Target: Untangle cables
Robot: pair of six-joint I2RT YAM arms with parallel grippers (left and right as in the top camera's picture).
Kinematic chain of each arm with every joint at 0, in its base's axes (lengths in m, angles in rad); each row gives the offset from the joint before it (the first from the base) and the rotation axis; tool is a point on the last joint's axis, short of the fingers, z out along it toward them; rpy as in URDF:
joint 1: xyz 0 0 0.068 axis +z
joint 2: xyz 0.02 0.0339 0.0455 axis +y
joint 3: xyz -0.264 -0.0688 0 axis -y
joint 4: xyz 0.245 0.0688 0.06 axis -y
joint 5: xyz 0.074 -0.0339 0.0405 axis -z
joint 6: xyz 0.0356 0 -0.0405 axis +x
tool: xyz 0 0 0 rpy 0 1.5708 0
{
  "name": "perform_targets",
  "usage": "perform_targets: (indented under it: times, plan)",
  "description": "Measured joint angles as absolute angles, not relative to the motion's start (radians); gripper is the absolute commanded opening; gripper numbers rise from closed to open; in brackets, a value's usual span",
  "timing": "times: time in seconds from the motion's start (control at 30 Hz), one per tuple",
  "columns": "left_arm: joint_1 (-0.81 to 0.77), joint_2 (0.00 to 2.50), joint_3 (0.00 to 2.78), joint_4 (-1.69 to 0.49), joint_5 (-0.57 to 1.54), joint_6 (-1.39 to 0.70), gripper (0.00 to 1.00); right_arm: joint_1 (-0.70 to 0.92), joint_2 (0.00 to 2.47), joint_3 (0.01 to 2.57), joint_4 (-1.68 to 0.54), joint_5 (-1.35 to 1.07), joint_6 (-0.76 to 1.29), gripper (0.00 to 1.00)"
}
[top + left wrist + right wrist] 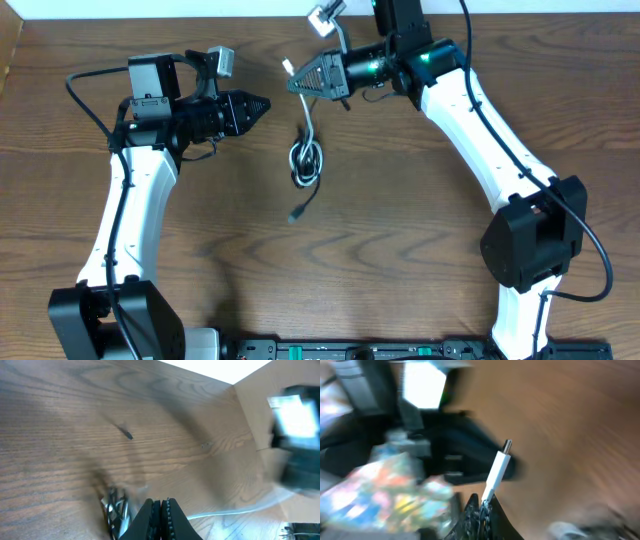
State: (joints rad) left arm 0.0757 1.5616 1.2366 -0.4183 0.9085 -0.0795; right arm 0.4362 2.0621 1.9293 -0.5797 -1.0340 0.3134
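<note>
Above the tabletop (400, 220), my right end effector (294, 84) pinches the white cable (308, 120); my left end effector (263, 103) is pressed together

surface: brown wood-grain table (400, 250) | beyond far edge: white

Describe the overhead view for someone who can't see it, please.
On a wooden table, the right claw pinches one end of a white cable that runs down into a small knot with a black cable. The left claw, closed and empty, points toward them from the other side.
</note>
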Motion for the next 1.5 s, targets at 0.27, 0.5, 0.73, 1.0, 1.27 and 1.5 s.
perform_targets:
  times: [0.27, 0.5, 0.73, 1.0, 1.27, 1.5]
  plan:
    - [0.076, 1.562, 1.237, -0.441, 0.872, -0.083, 0.08, 0.467, 2.064, 1.929, -0.771, -0.468, 0.299, 0.5]
    - [0.099, 1.562, 1.237, -0.517, 0.755, -0.083, 0.08, 0.552, 2.087, 1.929, -0.817, -0.307, 0.222, 0.49]
    - [0.177, 1.562, 1.237, -0.576, 0.722, -0.083, 0.08, 0.656, 2.213, 1.93, -0.918, -0.276, -0.051, 0.49]
    - [0.176, 1.562, 1.237, -0.579, 0.722, -0.083, 0.08, 0.761, 2.283, 1.93, -0.957, -0.202, -0.357, 0.38]
    - [0.176, 1.562, 1.237, -0.585, 0.722, -0.083, 0.08, 0.765, 2.35, 1.93, -0.971, -0.163, -0.486, 0.38]
    - [0.176, 1.562, 1.237, -0.587, 0.722, -0.083, 0.08, 0.767, 2.355, 1.93, -0.939, -0.081, -0.577, 0.28]
